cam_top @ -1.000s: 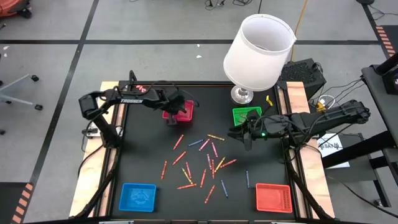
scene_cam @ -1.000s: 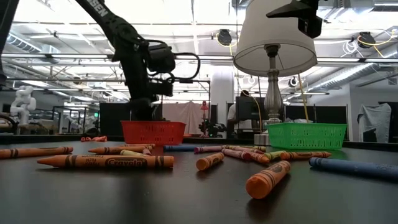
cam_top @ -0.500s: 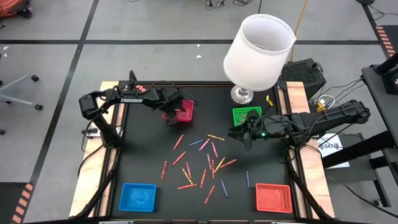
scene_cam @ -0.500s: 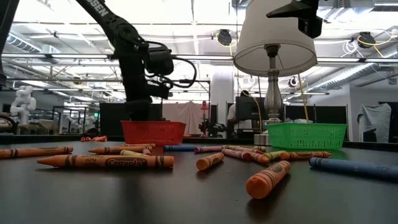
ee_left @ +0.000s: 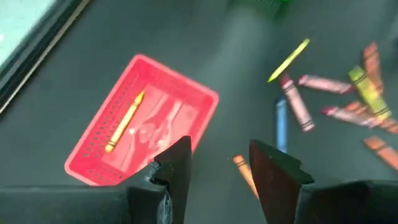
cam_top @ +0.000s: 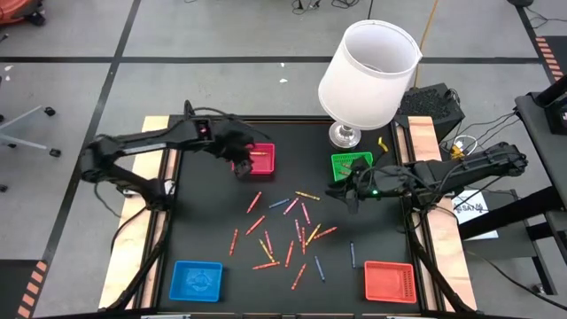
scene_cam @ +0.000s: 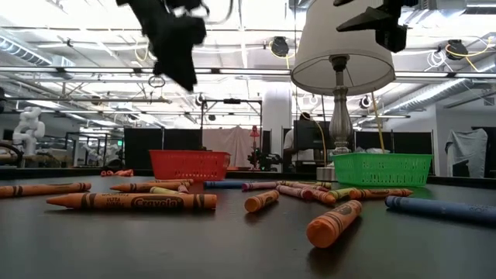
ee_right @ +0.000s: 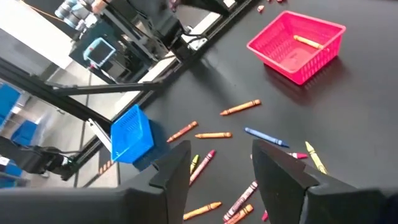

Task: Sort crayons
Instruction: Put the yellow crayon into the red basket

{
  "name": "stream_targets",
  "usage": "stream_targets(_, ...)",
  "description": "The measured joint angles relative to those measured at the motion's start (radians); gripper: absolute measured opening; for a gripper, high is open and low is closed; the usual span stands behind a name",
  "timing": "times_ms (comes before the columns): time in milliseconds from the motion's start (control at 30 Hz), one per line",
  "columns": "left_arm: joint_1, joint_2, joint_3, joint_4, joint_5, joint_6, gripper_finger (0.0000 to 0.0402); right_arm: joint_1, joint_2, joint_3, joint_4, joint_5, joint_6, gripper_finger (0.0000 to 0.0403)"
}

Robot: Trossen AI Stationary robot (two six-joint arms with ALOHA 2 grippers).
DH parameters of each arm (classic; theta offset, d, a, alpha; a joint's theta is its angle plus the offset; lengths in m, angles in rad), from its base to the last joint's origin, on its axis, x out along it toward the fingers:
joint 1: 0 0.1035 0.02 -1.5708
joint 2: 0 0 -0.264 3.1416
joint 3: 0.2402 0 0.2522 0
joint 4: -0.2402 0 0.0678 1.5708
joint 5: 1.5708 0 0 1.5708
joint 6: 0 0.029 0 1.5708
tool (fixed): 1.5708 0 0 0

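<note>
A black table (cam_top: 204,221) is shown from above, bearing a white lamp (cam_top: 368,66) at its far edge. A red tray (cam_top: 262,159) near the far left contains one yellow-orange crayon (ee_left: 124,121). The remaining crayons (cam_top: 288,230) are scattered across the table's middle. The left gripper (ee_left: 219,163) is held released and empty above the red tray's near edge. The right gripper (ee_right: 221,163) is seen parted, grasping nothing, beside the green tray (cam_top: 351,163).
</note>
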Motion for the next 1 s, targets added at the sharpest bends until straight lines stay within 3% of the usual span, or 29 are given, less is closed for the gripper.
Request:
stream_targets(267,-0.19,-0.198,0.005,-0.005,0.007,-0.311,0.016,-0.003,0.08,0.0,-0.001,0.0,0.008,0.0155)
stream_targets(467,-0.414,-0.259,0.005,0.035,-0.191,-0.497,0.016,-0.003,0.173,0.0,0.087,0.0,0.003,0.0155)
stream_targets(567,-0.503,-0.252,0.005,0.048,-0.288,-0.533,0.016,-0.01,0.208,0.0,0.108,-0.024,-0.027,0.0155)
stream_targets(700,-0.58,-0.21,0.005,0.054,-0.377,-0.567,0.016,-0.037,0.229,0.0,0.134,-0.153,-0.025,0.0155)
stream_targets(800,-0.607,-0.167,0.005,0.088,-0.394,-0.574,0.016,-0.045,0.228,0.003,0.15,-0.204,-0.071,0.0155)
stream_targets(1000,-0.626,-0.079,0.004,0.157,-0.396,-0.6,0.016,-0.083,0.24,0.085,-0.047,-0.21,-0.305,0.0155)
